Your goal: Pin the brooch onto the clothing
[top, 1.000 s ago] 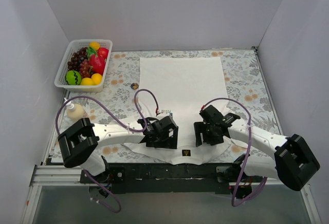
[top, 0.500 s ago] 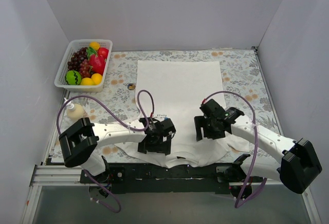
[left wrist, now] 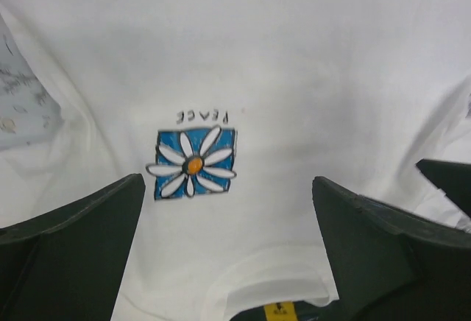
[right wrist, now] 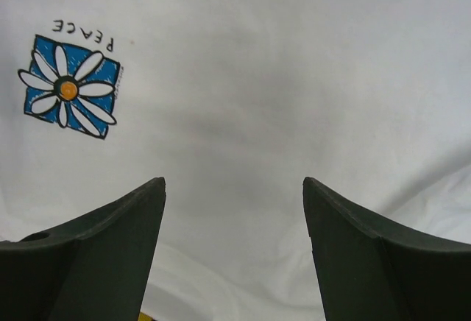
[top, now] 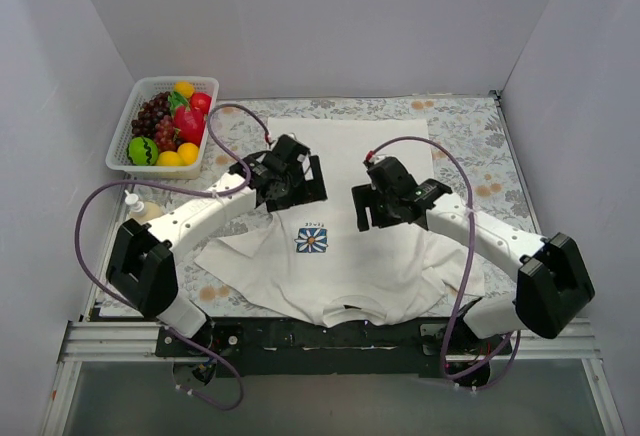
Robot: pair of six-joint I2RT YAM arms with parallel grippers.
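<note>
On the clothing (top: 350, 261), a white T-shirt lying flat with the collar toward the arm bases, no brooch was attached. The flower print (top: 312, 240) sat chest-high, face up. The neck label (left wrist: 278, 311) lay below it at the collar, toward the bases.

The brooch was not found in any of the three views. It was not on the fabric around the print, not between either pair of fingers, and not on the visible tablecloth (top: 470, 146). Its location could not be told; it may have been hidden under an arm.

The left gripper (left wrist: 227, 180) hovered beyond the print, on the far-left side, with its fingers spread wide and nothing between them. The right gripper (right wrist: 232, 181) hovered beyond the print on the far-right side, likewise spread and empty. In the left wrist view the print and the collar with its label showed between the fingers, in the right one only bare white fabric.

Judgement on progress: the shirt looked laid out and ready, and that is the only part done. Finding the brooch, picking it up, carrying it over the shirt and fastening it all remained.

Containers: one white basket (top: 122, 124) stood well to the far left of the print, off the shirt. It held dark grapes (top: 152, 116), red fruit (top: 190, 121), a green striped piece (top: 143, 150) and yellow pieces (top: 187, 152). No brooch was seen in it.
</note>
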